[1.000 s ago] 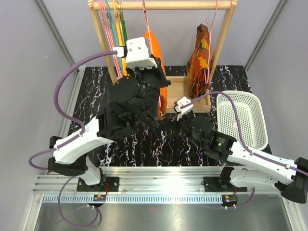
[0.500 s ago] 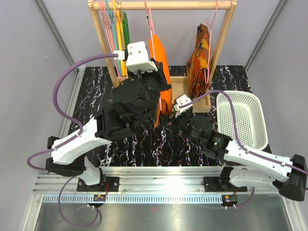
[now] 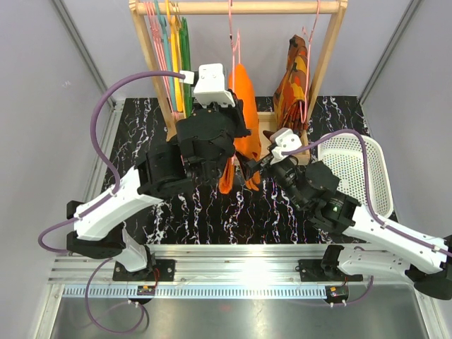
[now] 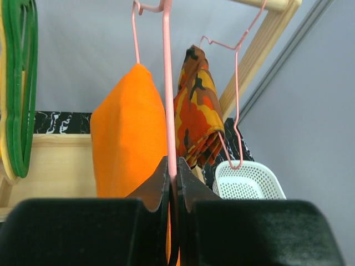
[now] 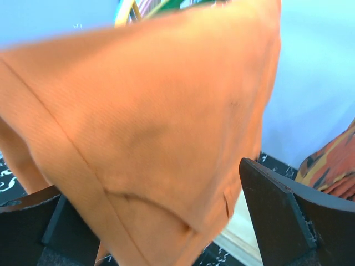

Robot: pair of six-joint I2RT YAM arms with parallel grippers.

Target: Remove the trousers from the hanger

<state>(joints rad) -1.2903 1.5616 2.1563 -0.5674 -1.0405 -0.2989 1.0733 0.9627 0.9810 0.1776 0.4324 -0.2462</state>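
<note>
Your left gripper [image 4: 172, 166] is pinched tight on the hanger [image 4: 166, 83], its two dark jaws meeting on the thin pink wire that runs straight up from them toward the wooden rack [image 3: 240, 7]. The trousers [image 4: 125, 133] hang from that hanger as a plain bright orange fold, just left of the gripped wire in the left wrist view, and from above they drop beside your left wrist to a little above the black marbled table [image 3: 141, 134]. Your right gripper [image 5: 150, 221] is spread wide with nothing clamped: its fingers stand either side of the lower orange cloth, which fills most of the right wrist view, but you cannot tell from here whether either finger touches it. To the right on the rail, a camouflage-patterned orange and brown garment [image 4: 197, 111] hangs on a second pink hanger [image 4: 236, 111], apart from the trousers. Green and yellow hangers [image 4: 22, 88] sit at the rack's left end, and a white basket [image 3: 353, 169] rests on the table at the right.
</note>
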